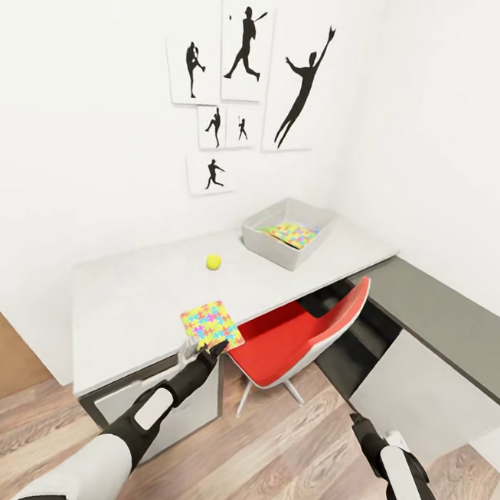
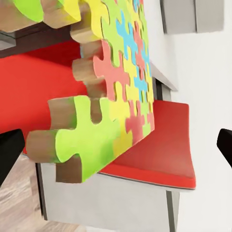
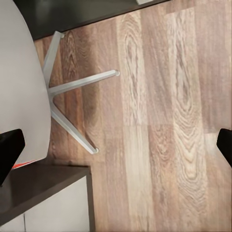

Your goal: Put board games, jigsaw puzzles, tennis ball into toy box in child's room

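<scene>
Nearest us, our right gripper [image 1: 357, 420] hangs low at five o'clock over the plank floor [image 3: 159, 121], jaws spread, empty. Our left gripper [image 1: 213, 348] reaches toward twelve, spread about one jigsaw puzzle [image 1: 211, 324] at the table [image 1: 122, 298] edge. One tennis ball [image 1: 213, 261] lies beyond; a second puzzle [image 1: 292, 233] sits in the toy box [image 1: 270, 244] at one o'clock.

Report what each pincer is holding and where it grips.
Left pincer is at the near edge of the jigsaw puzzle on the table, fingers spread, not clamped. Right pincer holds nothing.
</scene>
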Robot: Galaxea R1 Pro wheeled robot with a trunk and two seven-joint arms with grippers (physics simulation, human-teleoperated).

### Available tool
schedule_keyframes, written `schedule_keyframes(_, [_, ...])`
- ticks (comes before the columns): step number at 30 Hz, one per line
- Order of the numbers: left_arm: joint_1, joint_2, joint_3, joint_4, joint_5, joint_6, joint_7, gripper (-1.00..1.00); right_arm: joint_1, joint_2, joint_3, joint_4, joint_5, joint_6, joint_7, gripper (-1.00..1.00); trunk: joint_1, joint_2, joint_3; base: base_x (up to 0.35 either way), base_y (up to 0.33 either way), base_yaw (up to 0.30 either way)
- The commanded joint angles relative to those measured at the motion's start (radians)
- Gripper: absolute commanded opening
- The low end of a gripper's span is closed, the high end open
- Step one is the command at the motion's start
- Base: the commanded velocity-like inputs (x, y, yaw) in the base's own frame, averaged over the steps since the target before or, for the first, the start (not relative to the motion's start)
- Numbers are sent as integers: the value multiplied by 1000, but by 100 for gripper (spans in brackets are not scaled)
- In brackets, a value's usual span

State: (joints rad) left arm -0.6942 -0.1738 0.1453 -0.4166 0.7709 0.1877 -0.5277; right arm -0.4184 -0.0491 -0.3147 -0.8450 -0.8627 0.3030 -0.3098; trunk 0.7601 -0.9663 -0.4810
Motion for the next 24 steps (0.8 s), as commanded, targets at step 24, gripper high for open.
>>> schedule_keyframes(24, [-1, -1, 5, 0, 12, 11, -5, 100, 0, 0, 0, -2, -7, 4, 6, 100, 0, -1, -1, 36, 0, 0])
